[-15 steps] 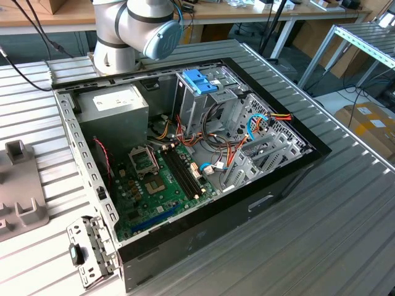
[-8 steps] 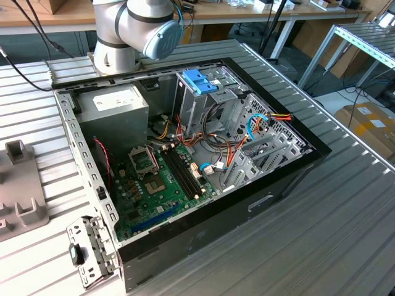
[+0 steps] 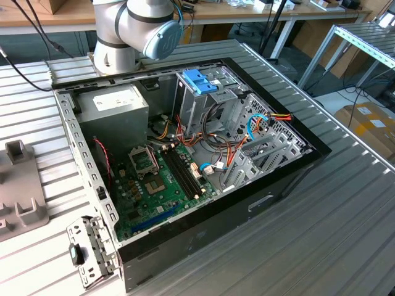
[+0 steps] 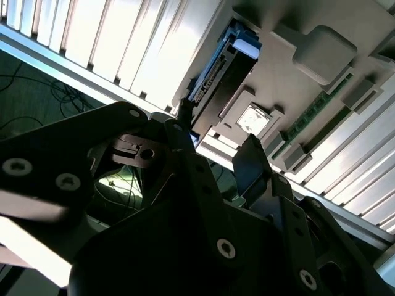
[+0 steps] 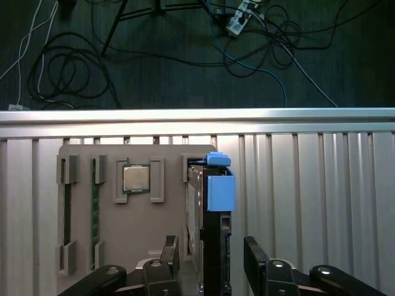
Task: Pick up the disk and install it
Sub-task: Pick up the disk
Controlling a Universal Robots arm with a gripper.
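Exterior view first: at its left edge you have the grey tray (image 3: 28, 203) resting on the slatted counter (image 3: 345, 234), and just beside the case's near corner lies a loose metal bracket (image 3: 92, 246). Next comes the computer case (image 3: 290, 166), laid on its side with the cover off. I judge that is so the inside can be reached from above. Its motherboard (image 3: 160, 179) faces up. Further toward the exterior view's right, the drive cage (image 3: 210, 105) carries a darker blue latch piece (image 3: 200, 81). The arm (image 3: 142, 28) rises behind the case.

In the first wrist view you look down on the same tray (image 5: 123, 234), which holds two memory sticks (image 5: 95, 206) and a processor (image 5: 136, 179), each in its own recess. Then comes the disk (image 5: 213, 228), dark with its light blue carrier. It stands on edge in a slot of the tray, well apart from the case. That pose seems chosen to leave both broad faces free for a pinch.

The tool (image 5: 211, 242) straddles the disk. Its fingers (image 5: 170, 250) are spread, one on each side of the disk, with a gap showing on both sides, so nothing is clamped yet. The second wrist view shows the same: the tool (image 4: 216, 126) is spread around the disk's (image 4: 216, 86) end.
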